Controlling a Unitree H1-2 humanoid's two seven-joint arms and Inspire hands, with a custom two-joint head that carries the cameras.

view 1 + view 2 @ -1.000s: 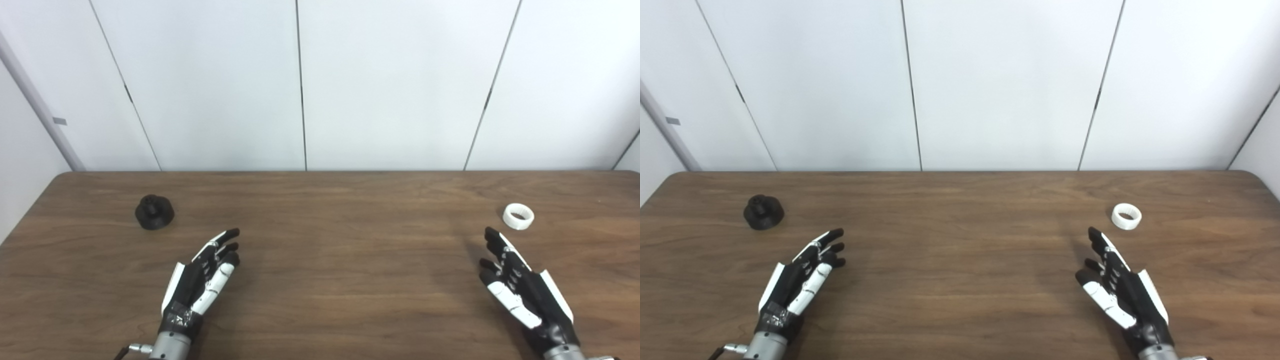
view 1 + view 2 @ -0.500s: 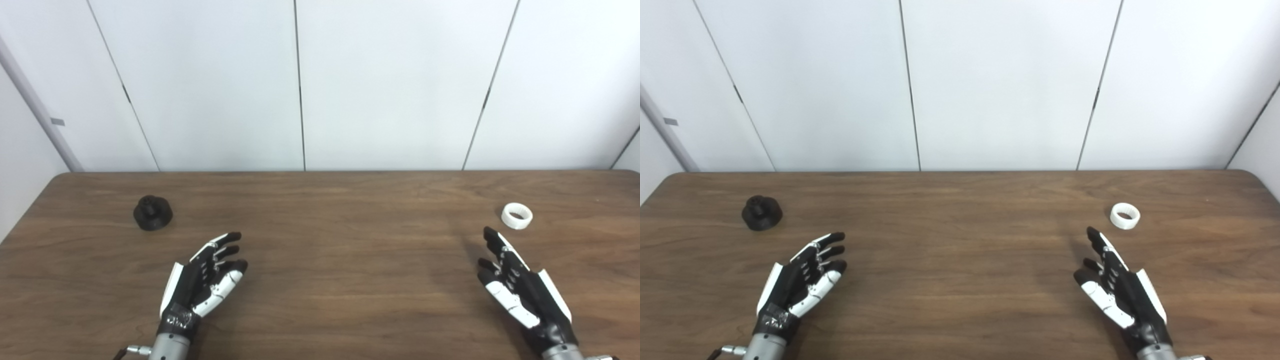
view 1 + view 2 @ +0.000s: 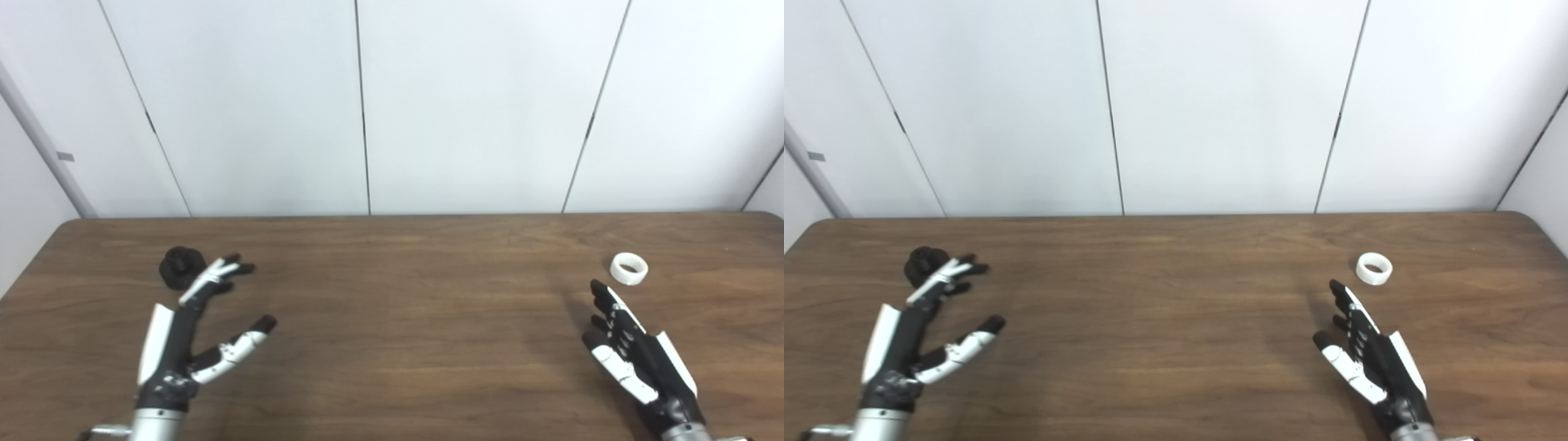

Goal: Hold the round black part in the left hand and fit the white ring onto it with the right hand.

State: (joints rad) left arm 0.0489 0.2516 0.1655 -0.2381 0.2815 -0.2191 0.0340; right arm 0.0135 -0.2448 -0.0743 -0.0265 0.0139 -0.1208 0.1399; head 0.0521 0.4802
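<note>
The round black part [image 3: 179, 267] sits on the brown table [image 3: 404, 318] at the far left. My left hand [image 3: 193, 334] is open, fingers and thumb spread wide, with its fingertips just right of the black part and partly in front of it. The white ring [image 3: 629, 269] lies at the right side of the table. My right hand [image 3: 634, 352] is open with straight fingers, a little short of the ring and left of it, holding nothing.
White wall panels [image 3: 367, 104] rise right behind the table's far edge. The table's left edge runs well to the left of the black part. Bare wood lies between the two hands.
My left hand has swung left and forward toward the black part and spread its thumb away from the fingers. The right hand has barely moved. The camera shifted slightly.
</note>
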